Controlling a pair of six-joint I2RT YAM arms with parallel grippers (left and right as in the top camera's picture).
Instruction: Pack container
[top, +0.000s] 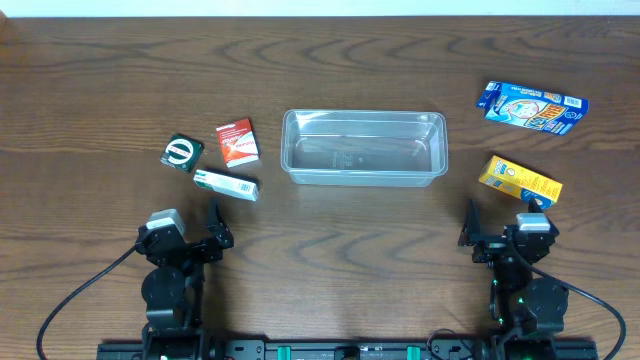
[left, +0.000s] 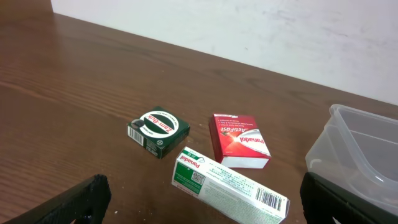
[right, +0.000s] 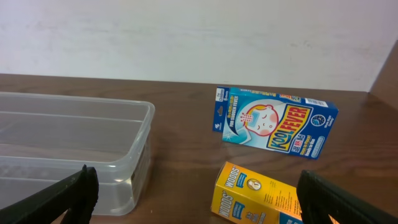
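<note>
The clear plastic container (top: 363, 147) lies empty at the table's middle; its corner shows in the left wrist view (left: 367, 152) and its end in the right wrist view (right: 74, 146). Left of it lie a green square box (top: 182, 152), a red box (top: 237, 142) and a long white-green box (top: 226, 185). To its right are a blue box (top: 530, 107) and a yellow box (top: 519, 180). My left gripper (top: 215, 228) stands open near the front edge, short of the white-green box (left: 229, 185). My right gripper (top: 472, 228) is open too, just before the yellow box (right: 258, 200).
A pale wall (right: 186, 37) stands behind the table's far edge. Cables (top: 80, 290) run from both grippers outward to the front edge.
</note>
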